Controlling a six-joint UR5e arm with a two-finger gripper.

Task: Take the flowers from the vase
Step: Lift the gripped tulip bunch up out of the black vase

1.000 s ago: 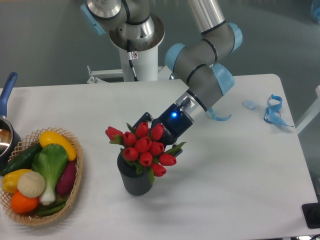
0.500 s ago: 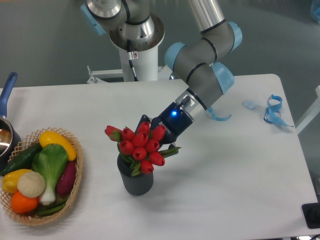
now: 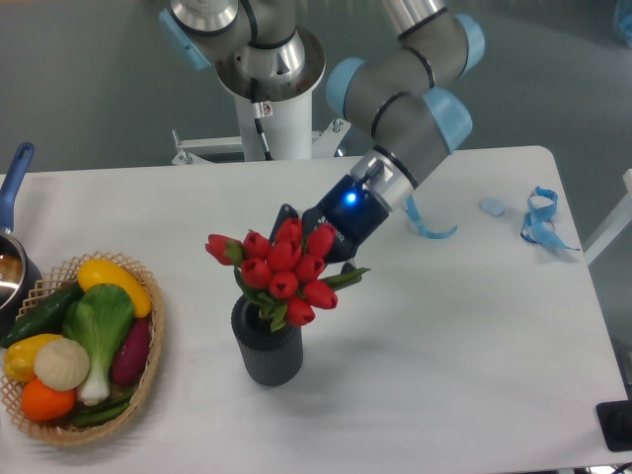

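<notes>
The flowers (image 3: 281,268), a bunch of red tulip buds with green leaves, stand above the mouth of the dark grey ribbed vase (image 3: 268,348) near the table's middle. Their lower stems are hidden behind the buds and the vase rim. My gripper (image 3: 296,237) reaches in from the upper right and sits right behind the bunch. Its fingertips are hidden by the buds, but it appears shut on the flowers, which rise with it.
A wicker basket (image 3: 140,383) of colourful vegetables lies at the left. A pot with a blue handle (image 3: 14,178) stands at the far left edge. Blue ribbon scraps (image 3: 540,219) lie at the right. The robot base (image 3: 276,118) stands at the back.
The gripper has moved up and slightly back, and the flowers have risen with it, now standing higher above the vase mouth.
</notes>
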